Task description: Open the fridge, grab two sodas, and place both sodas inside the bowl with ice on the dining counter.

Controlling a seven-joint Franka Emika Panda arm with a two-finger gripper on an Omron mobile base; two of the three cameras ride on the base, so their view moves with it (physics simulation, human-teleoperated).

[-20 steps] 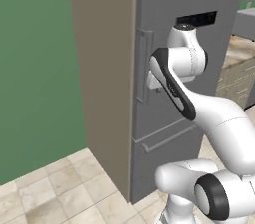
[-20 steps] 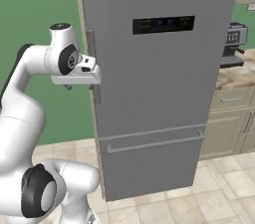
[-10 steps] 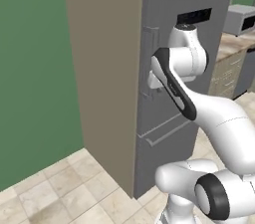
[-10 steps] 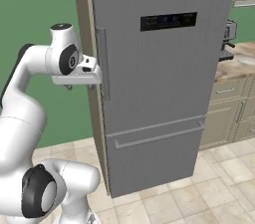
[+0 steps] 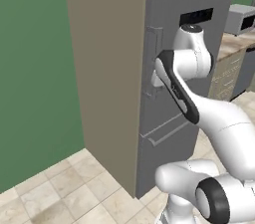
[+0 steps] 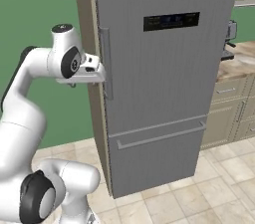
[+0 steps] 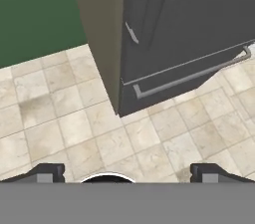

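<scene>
In the left base view the fridge (image 5: 199,68) stands tall and grey, its beige side panel turned toward the camera and its door shut; the white arm (image 5: 209,113) reaches up from the lower right, and its hand sits right against the vertical handle (image 5: 152,61) near the fridge's front left edge, though the fingertips themselves are hidden by the wrist. A drawer bar (image 5: 164,131) runs across the lower front, and a counter (image 5: 234,44) with cream cabinets shows at the far right. In the right base view the fridge (image 6: 164,83) faces the camera with its dark display panel (image 6: 172,20) high on the door and the lower drawer below; the gripper (image 6: 101,72) is level with the long handle (image 6: 105,61), just beside or touching it, and I cannot tell which. In the hand view the camera looks down the fridge (image 7: 189,24) front to the tiled floor (image 7: 74,118); the two finger tips (image 7: 47,173) stand far apart at the bottom corners, so the jaws are fully open with nothing between them.
</scene>
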